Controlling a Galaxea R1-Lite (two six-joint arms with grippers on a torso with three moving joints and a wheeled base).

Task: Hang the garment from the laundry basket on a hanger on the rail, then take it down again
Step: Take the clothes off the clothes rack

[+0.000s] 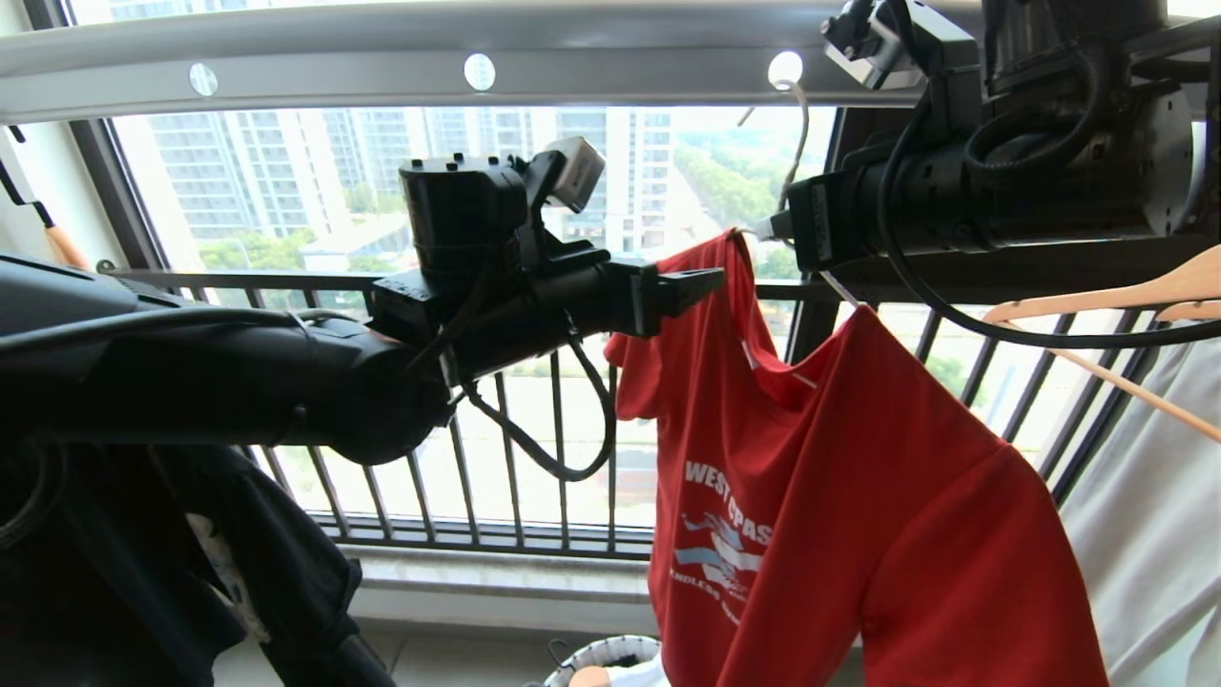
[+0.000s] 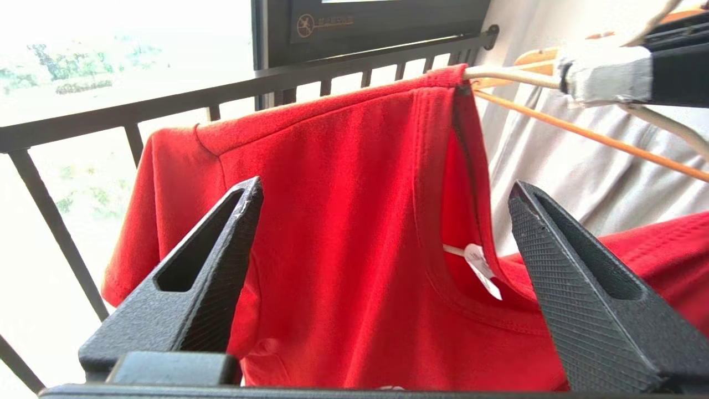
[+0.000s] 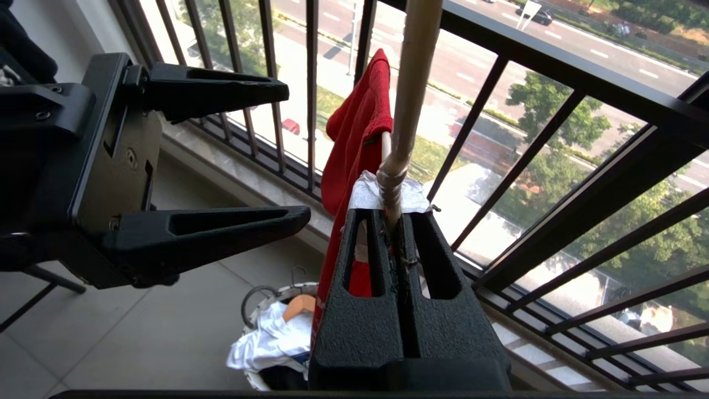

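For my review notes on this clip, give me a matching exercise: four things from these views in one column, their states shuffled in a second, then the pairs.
Things:
1. left pincer
2. right pincer
3. red T-shirt
4. laundry basket

States:
A. on the floor below, white clothes inside
B. open, next to the shirt's shoulder, gripping nothing
C. draped on the cream hanger, collar tag showing
D. shut on the hanger's twisted neck

Pairs: 1-B, 2-D, 3-C, 4-A
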